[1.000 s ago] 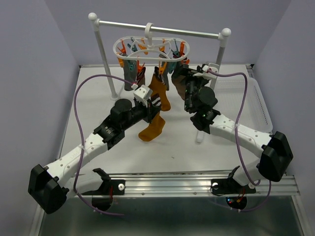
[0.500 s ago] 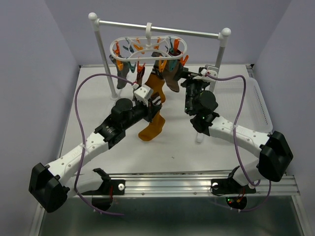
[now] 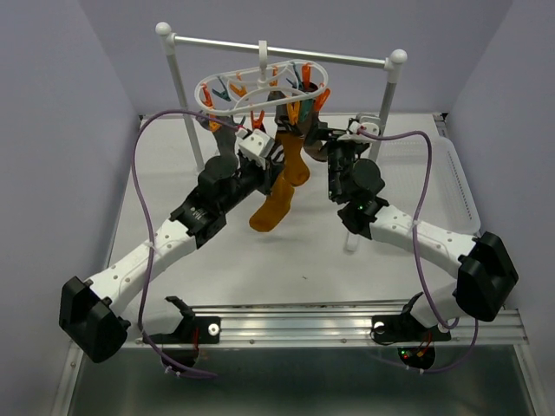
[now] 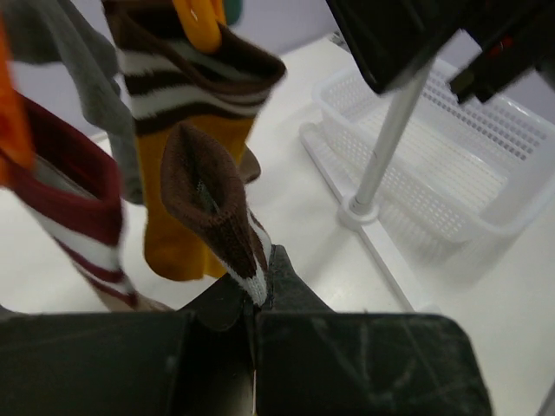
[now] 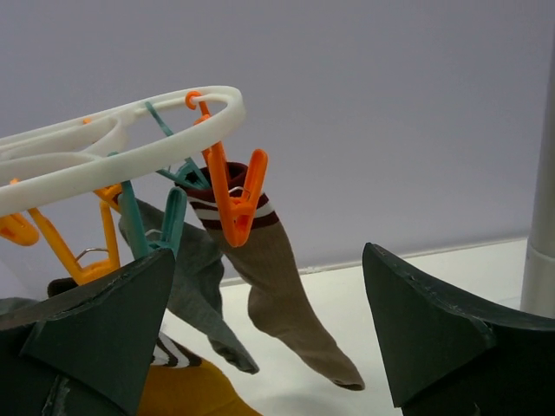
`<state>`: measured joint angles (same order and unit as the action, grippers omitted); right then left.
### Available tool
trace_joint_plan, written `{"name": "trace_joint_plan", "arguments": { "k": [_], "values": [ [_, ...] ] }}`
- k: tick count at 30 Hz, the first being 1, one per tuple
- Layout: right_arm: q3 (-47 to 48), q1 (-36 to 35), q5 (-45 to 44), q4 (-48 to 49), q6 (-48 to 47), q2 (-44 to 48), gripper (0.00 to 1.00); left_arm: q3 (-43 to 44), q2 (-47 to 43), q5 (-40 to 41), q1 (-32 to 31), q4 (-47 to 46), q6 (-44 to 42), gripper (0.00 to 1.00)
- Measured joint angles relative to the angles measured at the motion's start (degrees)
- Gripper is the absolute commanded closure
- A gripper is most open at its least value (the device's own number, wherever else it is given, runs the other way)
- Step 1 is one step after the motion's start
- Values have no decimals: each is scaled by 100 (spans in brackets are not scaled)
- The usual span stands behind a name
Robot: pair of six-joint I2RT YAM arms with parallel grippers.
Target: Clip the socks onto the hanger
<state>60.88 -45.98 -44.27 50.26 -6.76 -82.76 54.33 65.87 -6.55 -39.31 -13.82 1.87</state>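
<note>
The white oval hanger (image 3: 260, 82) hangs from the rack bar, with orange and teal clips under its ring (image 5: 113, 147). My left gripper (image 3: 267, 159) is just below it, shut on the brown, white-striped cuff of a mustard sock (image 4: 208, 204) whose foot dangles beneath (image 3: 274, 208). Beside that cuff, an orange clip holds another mustard sock with a striped cuff (image 4: 186, 113). My right gripper (image 5: 269, 251) stands open under the hanger's right end (image 3: 323, 143), holding nothing. Beyond it an orange clip (image 5: 234, 204) holds a tan striped sock (image 5: 286, 286).
A grey sock (image 5: 195, 286) hangs from a teal clip, and a red-and-white striped sock (image 4: 69, 191) hangs at the left. The white rack's right post (image 4: 386, 143) stands close to my right arm. A white basket (image 4: 451, 165) lies at the table's right.
My left gripper has risen toward the hanger, lifting the mustard sock higher. The hanger has swung and tilted. The right gripper stayed open, almost in place.
</note>
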Motion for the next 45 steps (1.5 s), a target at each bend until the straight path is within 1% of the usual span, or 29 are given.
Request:
{"name": "trace_joint_plan", "arguments": {
  "k": [8,13,19,26,29,34,39,45],
  "values": [
    [-181,295,101,-374,-33,511,2,1237,444,407,380,107,-417,100],
    [-181,409,348,-522,-44,675,1,1635,654,496,529,229,-590,100],
    [-144,990,1091,-1196,348,686,0,1779,809,603,570,426,-699,100],
    [96,1392,1985,-1521,765,442,0,1941,839,804,643,551,-804,100],
    [238,1528,2385,-1543,962,260,0,1985,846,826,654,560,-826,100],
    [358,1565,2800,-1456,1119,-39,0,1985,866,822,678,573,-852,100],
    [428,1565,3130,-1248,1174,-358,0,1985,876,765,680,595,-855,100],
    [428,1565,3375,-1082,1252,-393,2,1985,876,704,680,601,-855,100]
  ]
}}
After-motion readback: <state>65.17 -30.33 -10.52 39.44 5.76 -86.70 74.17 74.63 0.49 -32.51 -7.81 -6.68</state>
